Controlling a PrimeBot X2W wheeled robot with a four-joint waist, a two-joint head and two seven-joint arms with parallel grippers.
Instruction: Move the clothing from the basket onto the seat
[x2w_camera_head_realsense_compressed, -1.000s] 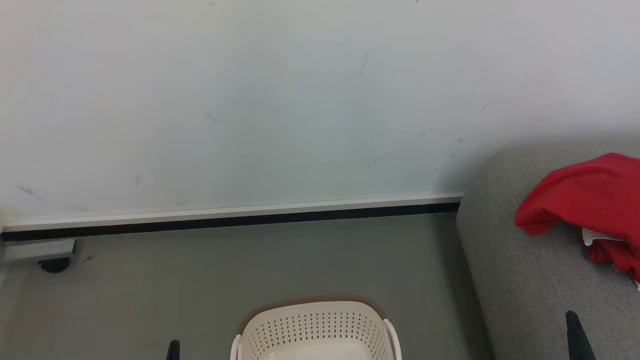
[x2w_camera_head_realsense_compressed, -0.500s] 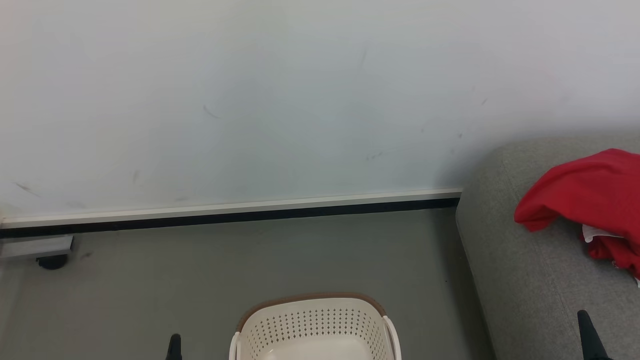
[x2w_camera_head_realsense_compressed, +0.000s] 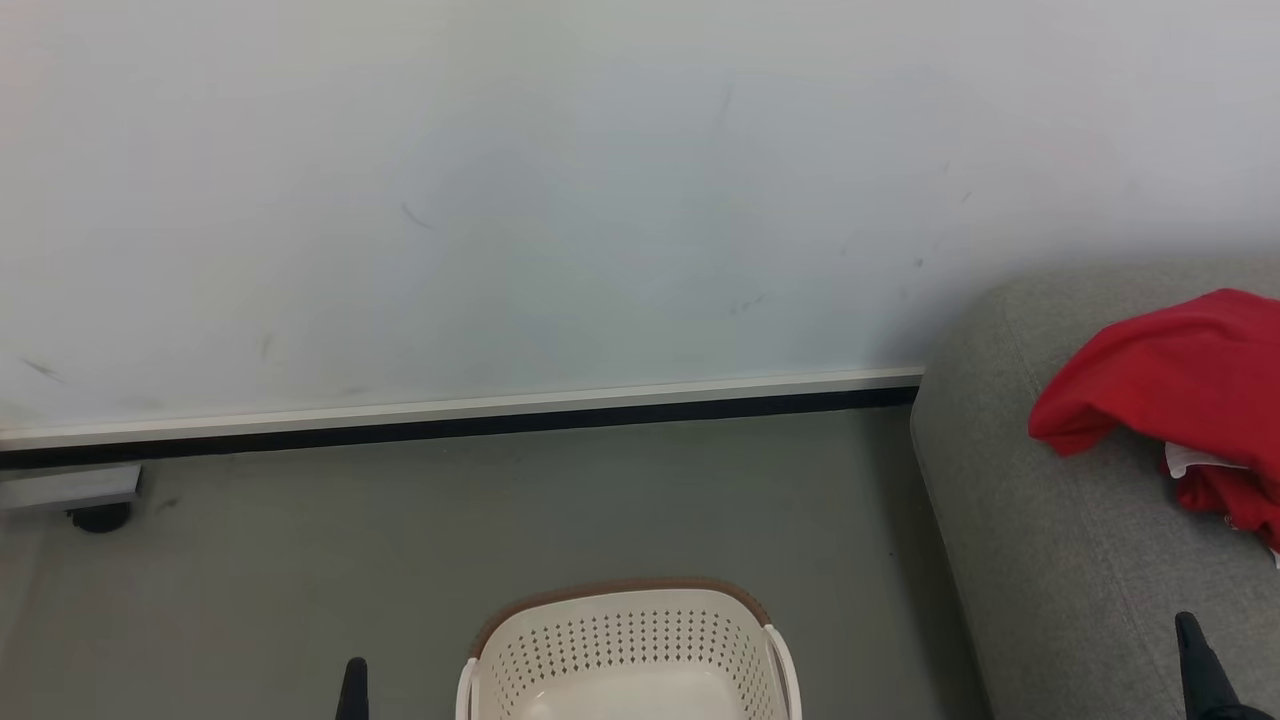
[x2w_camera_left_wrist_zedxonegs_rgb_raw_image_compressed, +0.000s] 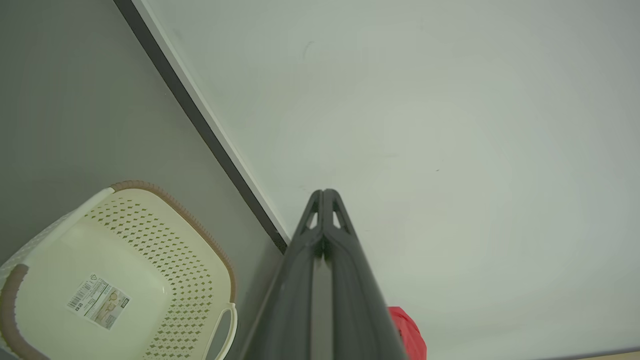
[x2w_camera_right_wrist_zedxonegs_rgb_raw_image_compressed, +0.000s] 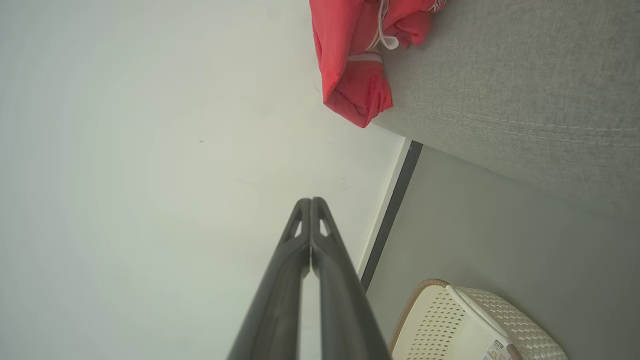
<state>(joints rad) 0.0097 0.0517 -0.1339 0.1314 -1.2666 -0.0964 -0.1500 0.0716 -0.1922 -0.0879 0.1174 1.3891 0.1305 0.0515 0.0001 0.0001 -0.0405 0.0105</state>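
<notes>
**Jaws.** The left jaws are pressed together: their two long dark fingers (x2w_camera_left_wrist_zedxonegs_rgb_raw_image_compressed: 350, 280) meet along the whole length up to the tips and pinch nothing. The right jaws are likewise pressed together, fingers (x2w_camera_right_wrist_zedxonegs_rgb_raw_image_compressed: 340, 300) tip to tip, with nothing between them. Both point towards the pale, lightly scuffed wall (x2w_camera_head_realsense_compressed: 600, 200).

**Clothing.** The soft bright red fabric clothing (x2w_camera_head_realsense_compressed: 1170, 380) lies in a crumpled heap on the large light grey woven-fabric upholstered seat (x2w_camera_head_realsense_compressed: 1050, 560). It is ahead of the right jaws and well apart from them. The folds are loose and rounded. In the right wrist view a narrow white trim band (x2w_camera_right_wrist_zedxonegs_rgb_raw_image_compressed: 365, 57) crosses one fold, and further white edging shows deeper in the heap. The heap rests near the seat's rounded corner, close to the wall.

**Basket.** The cream-white perforated plastic basket (x2w_camera_head_realsense_compressed: 620, 640) with a brown rim band stands upright on the grey floor (x2w_camera_head_realsense_compressed: 600, 500). It stands between the two sets of jaws, just beside the left jaws and well apart from the right ones. In the left wrist view its smooth pale bottom shows, with a rectangular paper label (x2w_camera_left_wrist_zedxonegs_rgb_raw_image_compressed: 98, 301) stuck on it.

**Surroundings.** A white-over-black skirting strip (x2w_camera_head_realsense_compressed: 500, 420) runs along the foot of the wall beyond the basket and ends at the seat.
</notes>
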